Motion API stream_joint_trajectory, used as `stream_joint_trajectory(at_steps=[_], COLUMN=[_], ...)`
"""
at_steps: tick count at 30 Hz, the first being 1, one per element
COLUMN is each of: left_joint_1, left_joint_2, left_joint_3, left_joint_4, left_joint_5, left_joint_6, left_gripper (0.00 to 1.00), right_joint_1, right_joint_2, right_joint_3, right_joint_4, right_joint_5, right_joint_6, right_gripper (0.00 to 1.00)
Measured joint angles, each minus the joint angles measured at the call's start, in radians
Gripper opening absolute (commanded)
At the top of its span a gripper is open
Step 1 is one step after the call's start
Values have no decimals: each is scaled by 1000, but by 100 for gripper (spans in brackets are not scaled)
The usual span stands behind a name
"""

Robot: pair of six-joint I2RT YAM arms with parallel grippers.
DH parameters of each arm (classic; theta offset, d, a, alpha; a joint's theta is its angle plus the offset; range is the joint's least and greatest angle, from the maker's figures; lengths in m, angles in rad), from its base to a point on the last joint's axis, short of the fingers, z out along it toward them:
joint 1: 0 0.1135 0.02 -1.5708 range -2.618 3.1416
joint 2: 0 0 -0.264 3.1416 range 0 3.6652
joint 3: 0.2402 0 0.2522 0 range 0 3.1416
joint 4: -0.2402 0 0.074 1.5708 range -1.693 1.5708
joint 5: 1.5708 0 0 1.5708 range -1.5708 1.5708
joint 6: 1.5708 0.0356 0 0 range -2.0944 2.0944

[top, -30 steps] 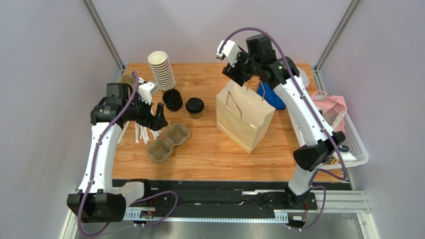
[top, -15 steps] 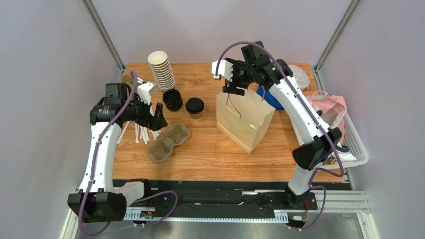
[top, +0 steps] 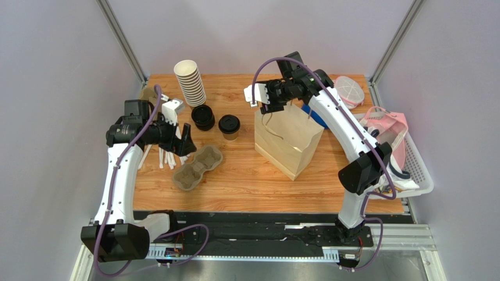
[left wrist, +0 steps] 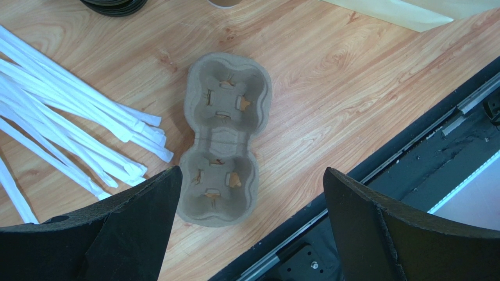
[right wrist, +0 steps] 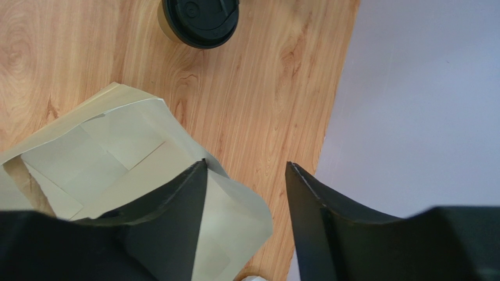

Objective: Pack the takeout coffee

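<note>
The takeout coffee (top: 229,126), a brown paper cup with a black lid, stands on the table left of the kraft paper bag (top: 289,142); its lid (right wrist: 200,20) shows at the top of the right wrist view. The bag (right wrist: 111,149) stands upright with its mouth open. My right gripper (top: 269,104) hangs over the bag's far left corner. Its jaws (right wrist: 246,165) are open, one finger over the bag's inside and the curled rim between them, not pinched. My left gripper (top: 185,142) is wide open and empty above the pulp cup carrier (left wrist: 226,134).
A tilted stack of white-rimmed cups (top: 189,82) and a stack of black lids (top: 203,117) sit behind the coffee. White wrapped straws (left wrist: 70,123) lie left of the carrier (top: 198,167). A blue object (top: 317,116) lies behind the bag. A white basket (top: 418,170) holds pink items at the right edge.
My right gripper has swung left and down, from above the bag's back rim to its far left corner. The left arm has not moved.
</note>
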Motion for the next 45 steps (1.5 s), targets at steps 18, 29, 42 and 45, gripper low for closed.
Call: stream_joint_trajectory(at_steps=[18, 29, 42, 45], left_joint_1=[34, -48, -252, -274], left_joint_2=[27, 332, 601, 615], left_joint_3=[-25, 114, 228, 228], left_joint_4=[11, -81, -77, -62], left_joint_5=[67, 111, -33, -69], left_joint_6=[185, 1004, 1318, 1352], left_gripper=[97, 85, 67, 65], right_joint_1=[-1, -21, -43, -48], right_joint_2=[14, 4, 3, 3], right_joint_3=[61, 61, 122, 135], right_joint_4=[-116, -139, -194, -204], right_joint_5=[51, 98, 142, 140], right_joint_6=[73, 274, 459, 498], right_gripper=[0, 0, 0, 0])
